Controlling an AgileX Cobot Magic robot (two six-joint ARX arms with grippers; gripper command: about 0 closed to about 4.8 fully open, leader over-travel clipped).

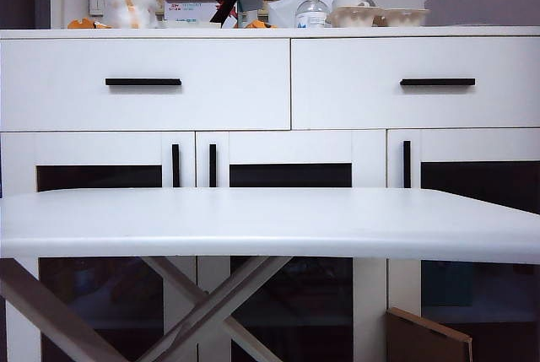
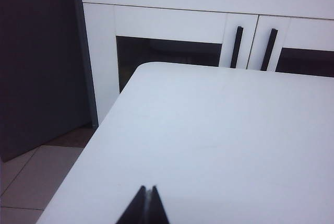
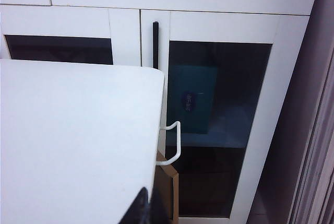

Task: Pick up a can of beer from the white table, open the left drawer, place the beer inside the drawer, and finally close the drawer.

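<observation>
**Beer can: not in view; both grippers closed and empty**

Landmark: the white table (image 1: 270, 218).

- Can of beer: not seen in any view. The table top is bare wherever shown, so its place cannot be told.
- Handling, judged: an aluminium can is expected to be light, smooth and easily dented. A moderate grip across the middle of the body is advised.
- Left gripper (image 2: 146, 203): held over the table's near left part, fingers pressed together, nothing held.
- Right gripper (image 3: 146, 205): held at the table's near right edge, fingers together, nothing held.
- Left drawer (image 1: 143, 83): behind and above the table, shut, with a black bar handle (image 1: 143, 82) to be taken across its middle.
- Twin drawer (image 1: 415, 82): to the right of it, shut.
- Dark-glass doors (image 1: 291, 176): behind the table, below the drawers.
- Pump bottle (image 1: 311, 9) and bowls (image 1: 380, 16): on the cabinet top, well above the table.
- Obstruction, judged: the table stands just before the cabinet, so the drawer must be reached over it.
</observation>
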